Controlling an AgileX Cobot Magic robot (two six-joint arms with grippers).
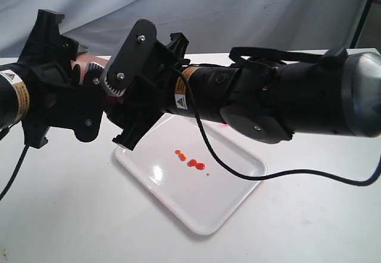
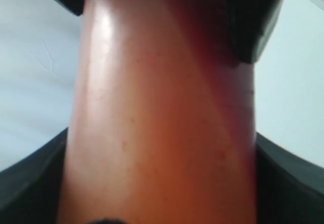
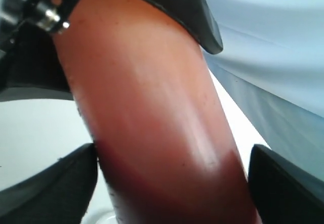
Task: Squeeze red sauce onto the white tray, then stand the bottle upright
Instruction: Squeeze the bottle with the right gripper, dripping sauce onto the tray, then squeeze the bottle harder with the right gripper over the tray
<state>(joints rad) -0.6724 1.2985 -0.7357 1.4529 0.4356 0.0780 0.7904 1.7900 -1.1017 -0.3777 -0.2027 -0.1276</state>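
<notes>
While I look down, I see a white surface (image 1: 71,215) with grey cloth (image 1: 238,13) behind. One white tray (image 1: 232,206) holds about five drops of red sauce (image 1: 193,163). My left pincer (image 1: 89,93) and right pincer (image 1: 122,90) both hold one bottle (image 1: 80,66) above the tray's far end.

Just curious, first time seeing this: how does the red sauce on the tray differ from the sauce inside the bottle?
The red sauce on the white tray is bright orange-red, in small separate drops; the sauce in the bottle looks darker, brownish-red, one mass behind translucent plastic. The drops lie in the open; the bottle's sauce is enclosed and held above the table. Both look glossy.
</notes>
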